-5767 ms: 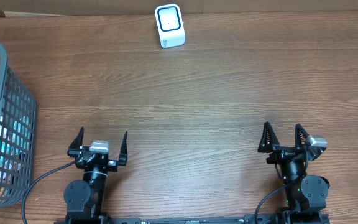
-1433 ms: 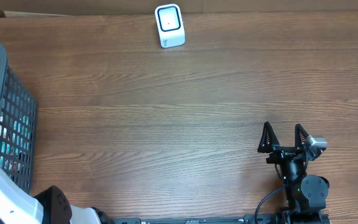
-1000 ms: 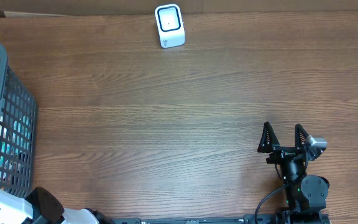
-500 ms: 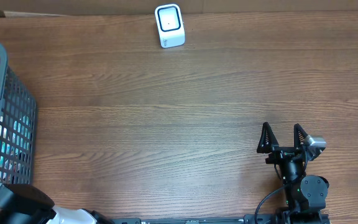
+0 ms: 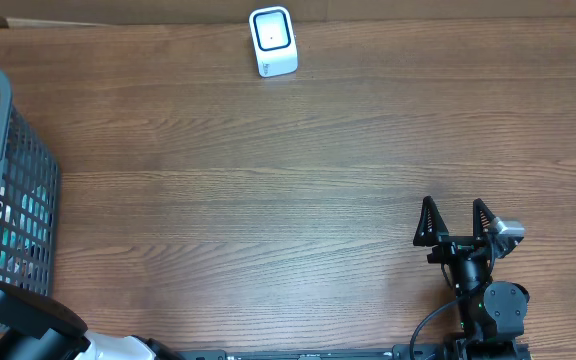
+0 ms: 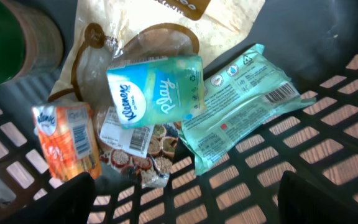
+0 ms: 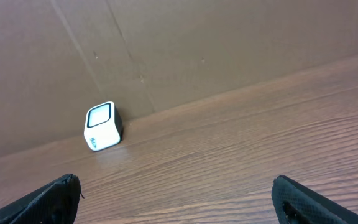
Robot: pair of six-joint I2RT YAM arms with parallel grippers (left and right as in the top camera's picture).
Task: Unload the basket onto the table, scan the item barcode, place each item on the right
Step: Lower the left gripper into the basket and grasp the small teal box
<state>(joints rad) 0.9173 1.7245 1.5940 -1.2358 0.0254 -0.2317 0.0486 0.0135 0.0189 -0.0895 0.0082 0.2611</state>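
the left claw (image 6: 188, 190) has been brought off the bench (image 5: 318, 180) into the basket (image 5: 28, 180) and is held wide over the kleenex pack (image 6: 156, 89), so a pick is judged next; the right claw (image 5: 455, 218) is parked wide.

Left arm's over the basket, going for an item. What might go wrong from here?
The blue tissue pack lies on a snack bag and against the teal wipes pack, so the open left gripper might pinch two things. The packs rest beside the grid wall of the basket; fingers might snag in its holes.
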